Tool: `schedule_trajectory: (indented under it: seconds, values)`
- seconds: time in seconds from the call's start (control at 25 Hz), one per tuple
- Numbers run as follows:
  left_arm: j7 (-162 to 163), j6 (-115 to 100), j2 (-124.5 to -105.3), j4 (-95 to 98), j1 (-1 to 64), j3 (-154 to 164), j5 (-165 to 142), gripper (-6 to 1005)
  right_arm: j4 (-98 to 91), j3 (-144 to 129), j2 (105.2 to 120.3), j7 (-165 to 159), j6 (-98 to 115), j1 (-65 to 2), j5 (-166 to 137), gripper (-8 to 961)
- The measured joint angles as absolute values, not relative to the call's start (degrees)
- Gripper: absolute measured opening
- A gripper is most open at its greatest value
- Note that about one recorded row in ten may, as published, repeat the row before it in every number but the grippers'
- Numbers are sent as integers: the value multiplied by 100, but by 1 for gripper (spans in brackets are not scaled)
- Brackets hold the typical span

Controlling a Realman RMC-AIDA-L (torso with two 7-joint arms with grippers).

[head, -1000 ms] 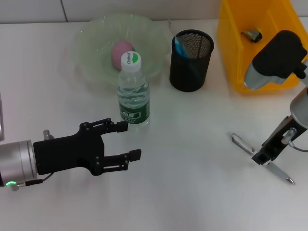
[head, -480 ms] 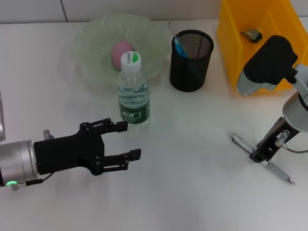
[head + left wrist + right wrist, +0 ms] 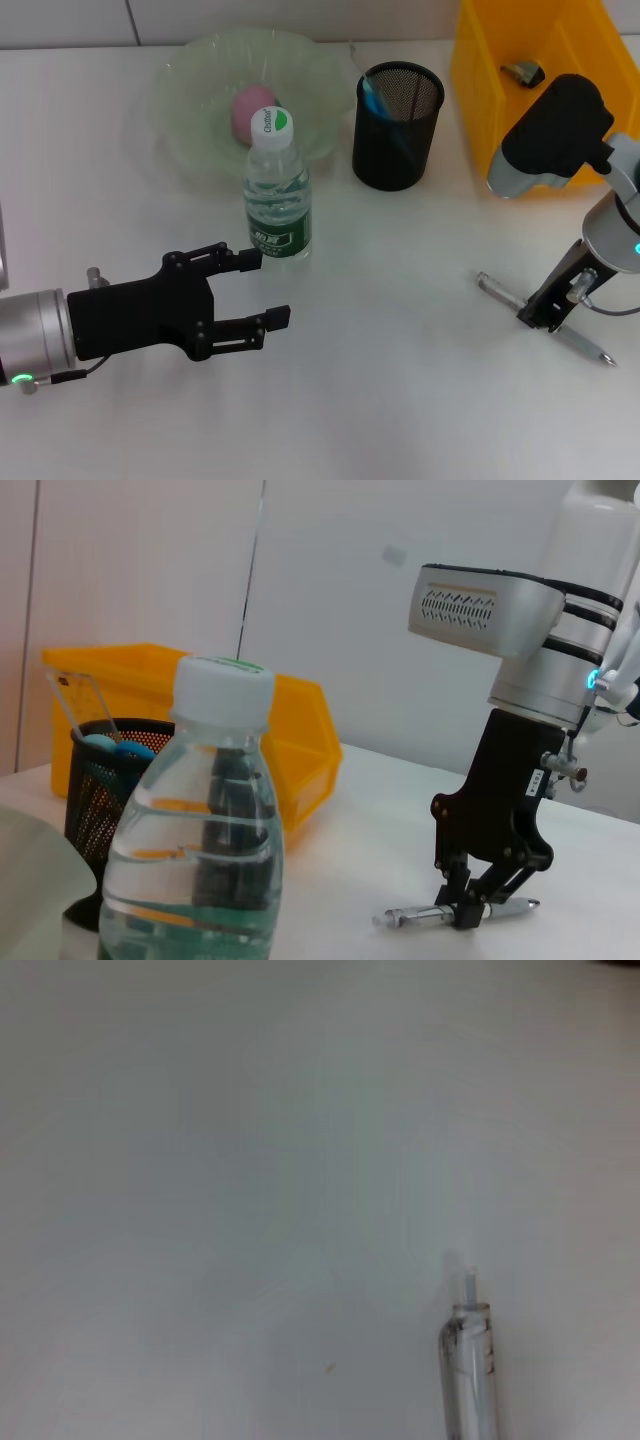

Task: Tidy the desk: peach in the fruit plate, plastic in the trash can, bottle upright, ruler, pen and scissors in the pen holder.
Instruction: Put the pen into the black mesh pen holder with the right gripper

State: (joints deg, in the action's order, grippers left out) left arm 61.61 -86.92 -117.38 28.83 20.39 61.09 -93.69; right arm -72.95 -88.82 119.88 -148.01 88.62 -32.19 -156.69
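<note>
Right black gripper closing its jaws on the clear silver-tipped pen lying on the white desk at lower right, left black gripper hanging wide open and holding nothing at lower left, just below the upright clear plastic bottle at centre

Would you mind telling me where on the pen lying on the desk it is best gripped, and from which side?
Probably mid-barrel, from straight above. The pen lies flat on the table, so only its top and two long sides are free; fingers should straddle it across its length. The right gripper is already down there, its fingers either side of the barrel. The left gripper waits open near the bottle.
</note>
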Motion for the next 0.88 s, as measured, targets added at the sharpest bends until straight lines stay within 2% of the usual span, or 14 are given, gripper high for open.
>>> schedule_trajectory:
  seconds: [0.12, 0.36, 0.52, 0.72, 0.88]
  values:
    - [6161, -8692, -11737, 2883, 2039, 6108, -9369, 802, -7382, -8852, 11989, -14787, 8866, -3182, -15658, 124]
    - [6161, -8692, -11735, 2883, 2039, 6108, -9369, 802, -8292, -7842, 11990, -14338, 9018, -2847, -15207, 120]
    - [6161, -8721, -11733, 2883, 2039, 6108, -9363, 802, -8588, -6334, 11970, -13534, 8782, -2583, -13582, 120]
    - [6161, -8715, -11750, 2883, 2039, 6108, -9359, 802, -7573, -5412, 11939, -11586, 7534, -2257, -11055, 120]
    - [6160, -8723, -11774, 2883, 2040, 6113, -9360, 802, -5750, -5375, 11926, -9497, 6757, -2426, -8893, 123]
